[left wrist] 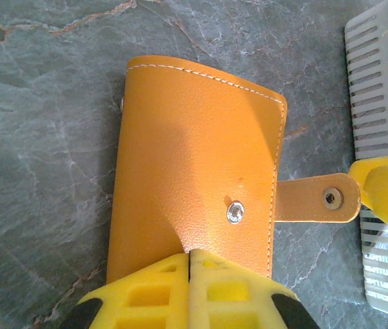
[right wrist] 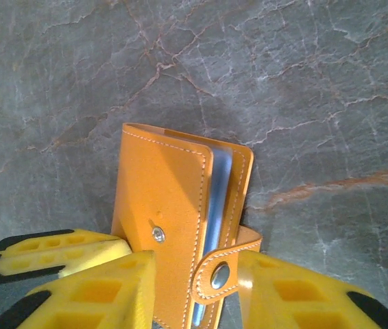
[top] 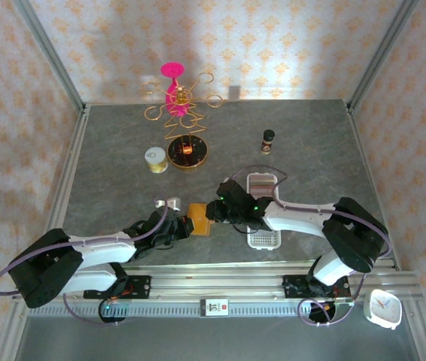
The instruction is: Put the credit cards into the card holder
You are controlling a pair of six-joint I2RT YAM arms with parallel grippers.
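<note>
L gripper (left wrist: 189, 267) pads together, pressing card holder (left wrist: 194, 164) | R gripper (right wrist: 194, 274) fingers apart astride tab (right wrist: 220, 273) | risk: R tug beats L press, holder skids, bluish card (right wrist: 218, 192) spills

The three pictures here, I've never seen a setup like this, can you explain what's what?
This is a robot: two white-and-black arms bolted at the near edge of a grey marble-patterned table. The wide picture looks down from above; the two close-ups come from a camera on each wrist. The yellow-fingered left gripper is closed and presses on an orange leather-like folding wallet. The right gripper has its fingers apart around the wallet's closing tab. Pale bluish cards show between its covers. A white slotted plastic tray lies beside the wallet.
</note>
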